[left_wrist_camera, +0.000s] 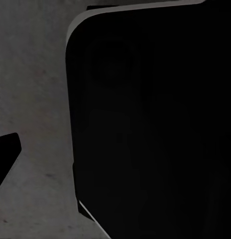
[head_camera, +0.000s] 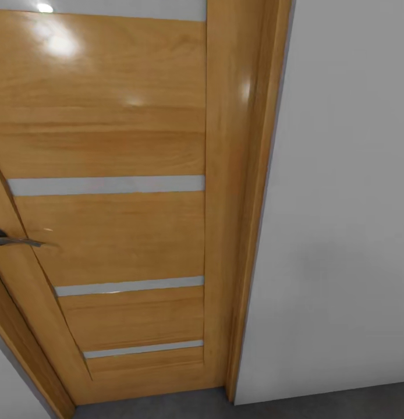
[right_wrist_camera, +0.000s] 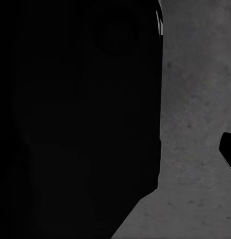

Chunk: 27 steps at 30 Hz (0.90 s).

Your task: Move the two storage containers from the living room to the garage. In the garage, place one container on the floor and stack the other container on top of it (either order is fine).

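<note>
The two storage containers are out of view. In the head view I face a wooden door [head_camera: 109, 233] with narrow frosted glass strips, close up, and a strip of dark grey floor [head_camera: 318, 401] runs along its foot. The left wrist view looks down on speckled grey floor [left_wrist_camera: 35, 99] beside a big black rounded part of the robot [left_wrist_camera: 155, 124]; one black fingertip [left_wrist_camera: 5, 159] pokes in at the edge. The right wrist view has the same floor [right_wrist_camera: 195, 124], a black bulk [right_wrist_camera: 75, 119] and one fingertip [right_wrist_camera: 228, 149]. Nothing lies by either fingertip.
A metal door handle [head_camera: 10, 240] juts in at the left edge. The wooden door frame [head_camera: 248, 203] stands right of the door, and a plain pale grey wall [head_camera: 342, 233] takes up the right side. Another bit of pale wall [head_camera: 10, 390] sits at the lower left.
</note>
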Available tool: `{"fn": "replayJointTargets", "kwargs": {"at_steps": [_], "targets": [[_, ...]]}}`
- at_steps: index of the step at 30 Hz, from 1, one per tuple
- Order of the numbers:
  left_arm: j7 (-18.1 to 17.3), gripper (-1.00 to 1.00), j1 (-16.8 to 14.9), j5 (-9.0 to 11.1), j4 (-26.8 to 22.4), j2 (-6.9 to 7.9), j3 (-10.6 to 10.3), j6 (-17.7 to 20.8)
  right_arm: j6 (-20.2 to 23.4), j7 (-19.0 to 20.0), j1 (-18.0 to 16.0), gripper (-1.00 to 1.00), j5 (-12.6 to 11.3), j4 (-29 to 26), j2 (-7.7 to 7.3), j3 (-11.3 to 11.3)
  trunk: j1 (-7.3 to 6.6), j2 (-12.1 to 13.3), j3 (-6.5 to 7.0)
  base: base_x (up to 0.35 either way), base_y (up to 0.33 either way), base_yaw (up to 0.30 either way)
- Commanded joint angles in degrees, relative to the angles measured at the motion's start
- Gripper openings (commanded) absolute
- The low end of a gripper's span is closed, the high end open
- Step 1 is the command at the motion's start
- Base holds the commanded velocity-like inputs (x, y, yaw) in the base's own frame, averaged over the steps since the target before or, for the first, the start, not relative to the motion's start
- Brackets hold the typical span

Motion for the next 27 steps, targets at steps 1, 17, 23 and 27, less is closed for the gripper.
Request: {"fn": "replayJointTargets", "kwargs": {"at_steps": [1,17,23,27], "targets": [[0.02,1.0,-0.03,-0.05,0.06,0.0,-0.05,-0.21,-0.04,0.01,-0.01,1.0,-0.01,-0.01,0.0,-0.23,0.03,-0.02,-0.04,0.254,0.0,0.0],[-0.06,1.0,-0.03,0.12,0.0,0.07,-0.14,-0.64,-0.03,0.01,-0.01,1.0,-0.06,-0.01,0.0,-0.4,0.03,-0.02,0.7,0.074,0.0,0.0],[-0.06,1.0,-0.03,0.1,0.0,0.07,-0.14,-0.66,-0.04,0.01,-0.01,1.0,-0.08,-0.01,0.0,-0.39,0.03,-0.02,0.97,0.001,0.0,0.0],[-0.06,1.0,-0.03,0.01,0.01,0.06,-0.12,-0.62,-0.04,0.01,-0.01,1.0,-0.04,-0.01,0.01,-0.36,0.03,-0.02,1.26,0.0,0.0,0.0]]}}
